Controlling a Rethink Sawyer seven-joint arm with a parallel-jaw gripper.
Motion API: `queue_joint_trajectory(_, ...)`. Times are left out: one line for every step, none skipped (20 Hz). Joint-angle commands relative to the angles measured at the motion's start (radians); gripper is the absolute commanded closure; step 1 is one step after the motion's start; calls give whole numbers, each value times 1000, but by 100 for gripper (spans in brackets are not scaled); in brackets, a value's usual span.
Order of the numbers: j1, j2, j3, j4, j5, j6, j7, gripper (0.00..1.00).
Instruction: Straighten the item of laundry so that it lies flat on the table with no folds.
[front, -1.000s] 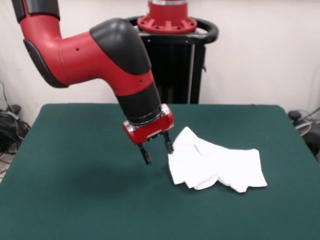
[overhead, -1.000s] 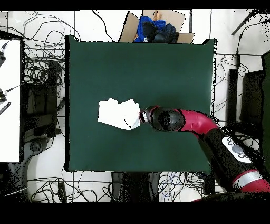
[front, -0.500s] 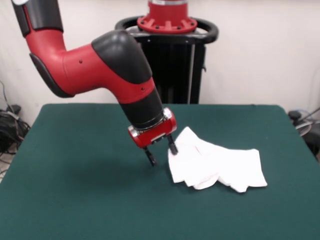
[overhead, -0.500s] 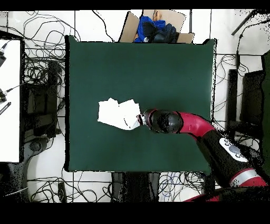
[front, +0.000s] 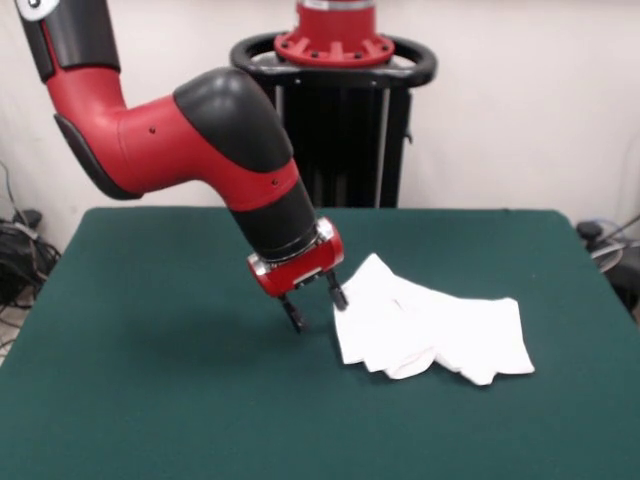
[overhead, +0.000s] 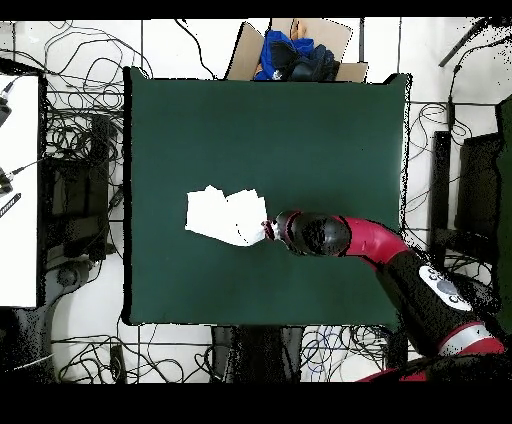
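The item of laundry (front: 430, 328) is a white shirt lying crumpled in overlapping folds on the right half of the dark green table (front: 150, 390). Only plain white cloth shows, no print. My gripper (front: 317, 307) is open at the shirt's left edge, tips down close to the tabletop. One finger (front: 338, 296) is right against the cloth's edge, the other (front: 295, 318) over bare table. Nothing is held between them. In the overhead view the shirt (overhead: 225, 215) lies mid-table on the table (overhead: 300, 130), with the gripper (overhead: 268, 230) at its lower right corner, mostly hidden by the arm.
A cardboard box holding blue cloth (overhead: 295, 55) sits past the table's far edge in the overhead view. A white desk (overhead: 18, 190) stands to the left, with cables all around on the floor. The black pedestal (front: 345, 120) rises behind the table.
The gripper dipped toward the shirt's left edge, then shifted slightly left, staying open. The arm's elbow swung a little. The shirt's left edge barely moved.
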Motion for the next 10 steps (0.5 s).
queue_joint_trajectory(-3, 33, 89, -44, -65, -2, -128, 0)
queue_joint_trajectory(-11, 36, 99, -37, -64, -10, -129, 0)
queue_joint_trajectory(-19, 40, 110, -30, -64, -19, -131, 0)
queue_joint_trajectory(-30, 45, 123, -22, -63, -29, -133, 0)
queue_joint_trajectory(-34, 48, 129, -19, -64, -33, -133, 0)
queue_joint_trajectory(-39, 51, 135, -16, -66, -38, -132, 0)
queue_joint_trajectory(-41, 51, 139, -14, -68, -39, -130, 0)
queue_joint_trajectory(-42, 51, 142, -12, -68, -40, -126, 0)
queue_joint_trajectory(-43, 50, 145, -12, -70, -40, -124, 0)
queue_joint_trajectory(-43, 50, 147, -10, -72, -39, -120, 0)
